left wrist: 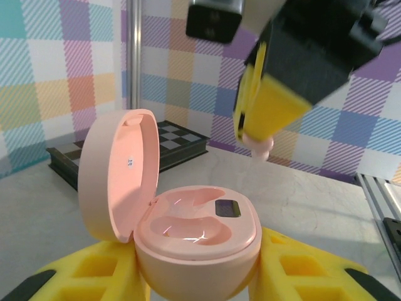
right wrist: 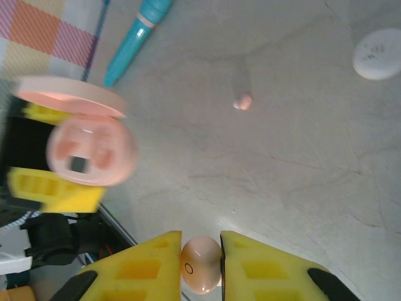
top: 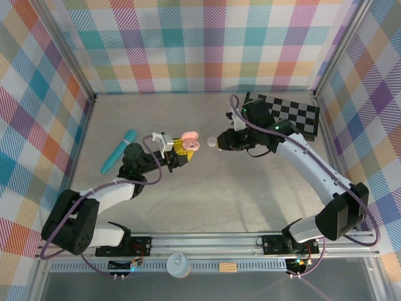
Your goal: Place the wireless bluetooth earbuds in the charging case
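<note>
The left gripper (left wrist: 197,276) is clenched on the pink charging case (left wrist: 188,229), its yellow fingers (left wrist: 94,276) pressed against either side of the case's lower shell. The case is raised off the tabletop (top: 207,194). Its lid (left wrist: 116,182) is hinged open and stands upright on the left in the left wrist view, with the two moulded wells facing up and a small dark window on the rim.

The right gripper (right wrist: 200,239) grasps one pink earbud (right wrist: 202,266) between its yellow fingertips. In the left wrist view this earbud hangs above and beyond the open case, near it but not touching.

A second pink earbud (right wrist: 242,101) lies loose on the tabletop, well apart from both grippers. A teal tube (top: 119,152) lies to the left of the left arm, and a white pebble-shaped piece (right wrist: 377,53) sits on the tabletop. A black-and-white checkerboard (top: 288,113) lies at the far right, behind the right arm
</note>
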